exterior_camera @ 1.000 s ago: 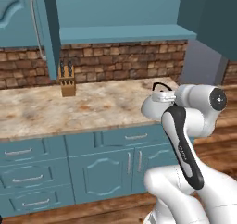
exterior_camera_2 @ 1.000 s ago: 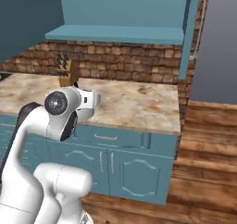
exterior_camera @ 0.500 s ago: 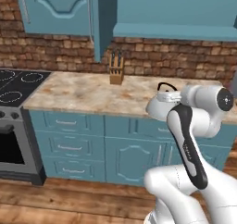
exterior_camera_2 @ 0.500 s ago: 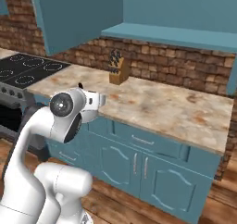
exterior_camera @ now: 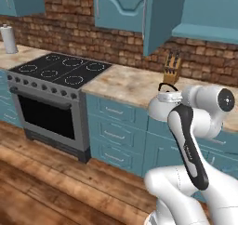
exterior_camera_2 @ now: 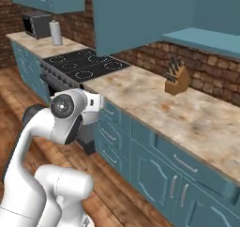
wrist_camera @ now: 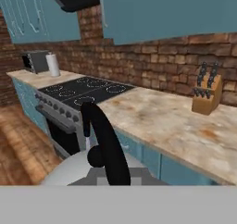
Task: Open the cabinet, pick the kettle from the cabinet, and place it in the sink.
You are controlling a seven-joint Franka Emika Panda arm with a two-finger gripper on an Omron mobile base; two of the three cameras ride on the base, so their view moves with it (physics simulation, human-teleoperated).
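In the left base view, the kettle (exterior_camera: 160, 107) is seen carried at the end of the arm, in front of the white wrist, its black looped handle standing up on top. It hangs in the air before the desk (exterior_camera: 135, 85), level with the upper drawers and out over the wooden floor. The jaws themselves are hidden here behind the kettle and wrist. The cabinet (exterior_camera: 135, 10) hangs above the desk with one door swung outward, edge-on to the camera. A stove (exterior_camera: 60, 70) lies to the left, a knife block (exterior_camera: 172, 68) stands against the brick wall, and a paper roll (exterior_camera: 8, 39) stands far left.

In the right base view, the wrist is seen low at the left, ahead of the desk edge. The stove, the paper roll and a microwave (exterior_camera_2: 36, 24) lie further along to the left, the knife block to the right.

In the hand view, the kettle fills the lower middle, its handle rising as a black loop straight up from the bottom edge. The fingertips are covered by it, so the jaws are judged, not seen, to be clamped on the kettle. The sink is not seen in any picture, so which way it lies from the jaws cannot be told; more driving is judged necessary. Meanwhile the kettle is best kept upright, handle uppermost.
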